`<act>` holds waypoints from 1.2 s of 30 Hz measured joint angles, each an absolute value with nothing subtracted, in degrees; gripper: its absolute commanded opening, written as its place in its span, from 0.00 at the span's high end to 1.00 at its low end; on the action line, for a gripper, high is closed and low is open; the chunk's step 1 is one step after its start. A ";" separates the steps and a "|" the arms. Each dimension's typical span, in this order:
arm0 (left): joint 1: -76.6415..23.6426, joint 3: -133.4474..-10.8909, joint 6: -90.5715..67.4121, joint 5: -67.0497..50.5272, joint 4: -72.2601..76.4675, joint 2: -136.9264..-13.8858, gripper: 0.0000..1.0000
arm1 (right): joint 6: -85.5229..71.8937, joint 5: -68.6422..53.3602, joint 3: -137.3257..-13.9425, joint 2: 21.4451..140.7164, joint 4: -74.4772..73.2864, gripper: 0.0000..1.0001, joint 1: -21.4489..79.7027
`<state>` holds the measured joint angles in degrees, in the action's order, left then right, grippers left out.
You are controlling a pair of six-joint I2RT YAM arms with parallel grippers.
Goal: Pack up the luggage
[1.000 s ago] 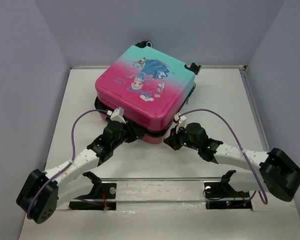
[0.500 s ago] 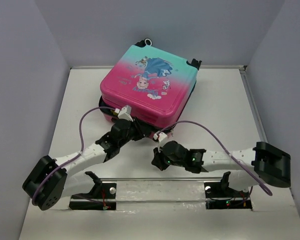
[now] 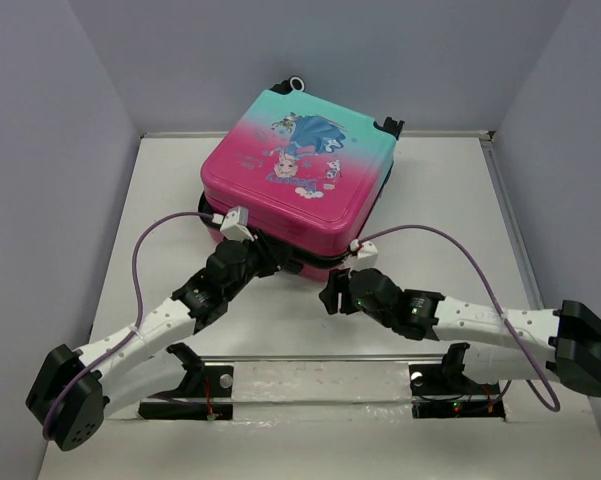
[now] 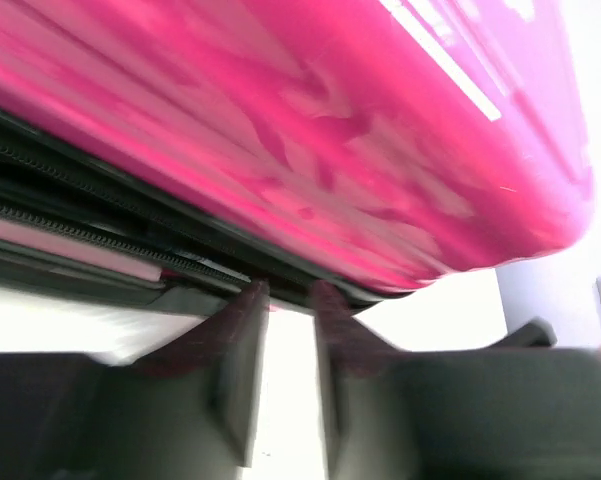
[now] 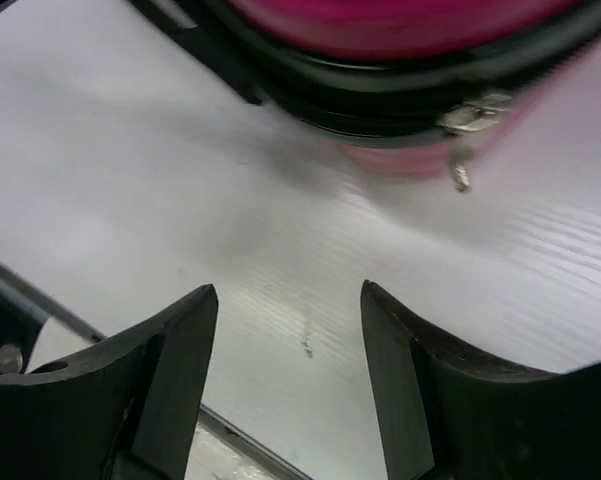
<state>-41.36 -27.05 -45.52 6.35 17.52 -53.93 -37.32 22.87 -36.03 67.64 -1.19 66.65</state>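
The luggage (image 3: 298, 170), a small pink-to-teal hard-shell case with a cartoon princess print, lies flat at the back middle of the table, lid down on its lower half. Its pink shell (image 4: 310, 130) fills the left wrist view above dark zip tracks (image 4: 90, 235). My left gripper (image 3: 269, 258) (image 4: 288, 300) has its fingertips against the front seam, slightly open, with only bare table in the gap. My right gripper (image 3: 330, 296) (image 5: 290, 300) hovers open over the table just in front of the case's near corner, holding nothing. Metal zip pulls (image 5: 462, 118) hang at that corner.
The white table (image 3: 440, 220) is enclosed by grey walls on the left, back and right. A clear bar on two black mounts (image 3: 320, 378) runs across the near edge by the arm bases. Purple cables (image 3: 435, 240) loop over both arms.
The case slid back and right, then stayed. My right gripper left the front seam, pulled back shut, then moved forward again and opened wide. The left gripper's jaws widened slightly at the seam.
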 measured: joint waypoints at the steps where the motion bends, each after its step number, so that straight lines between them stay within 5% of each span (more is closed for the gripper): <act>1: -41.36 -27.05 -45.21 6.55 17.02 -53.84 0.53 | -38.15 23.57 -34.46 65.54 -2.63 0.35 65.17; 16: -37.93 -27.03 -43.35 8.49 12.19 -57.93 0.50 | -20.62 13.23 -28.77 64.18 8.80 0.36 46.96; 22: -36.34 -28.80 -42.54 7.79 13.10 -62.63 0.52 | -15.22 7.09 -28.32 66.87 15.40 0.52 44.51; 31: -35.86 -29.15 -42.37 7.60 15.70 -64.77 0.59 | -13.82 2.94 -26.96 69.89 21.91 0.92 44.27; 36: -35.86 -29.19 -42.50 6.37 17.61 -65.47 0.72 | -15.51 2.11 -24.12 70.02 27.22 0.93 44.16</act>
<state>-35.86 -29.19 -42.50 6.37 17.61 -65.47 -15.51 2.11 -24.12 70.02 27.22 44.16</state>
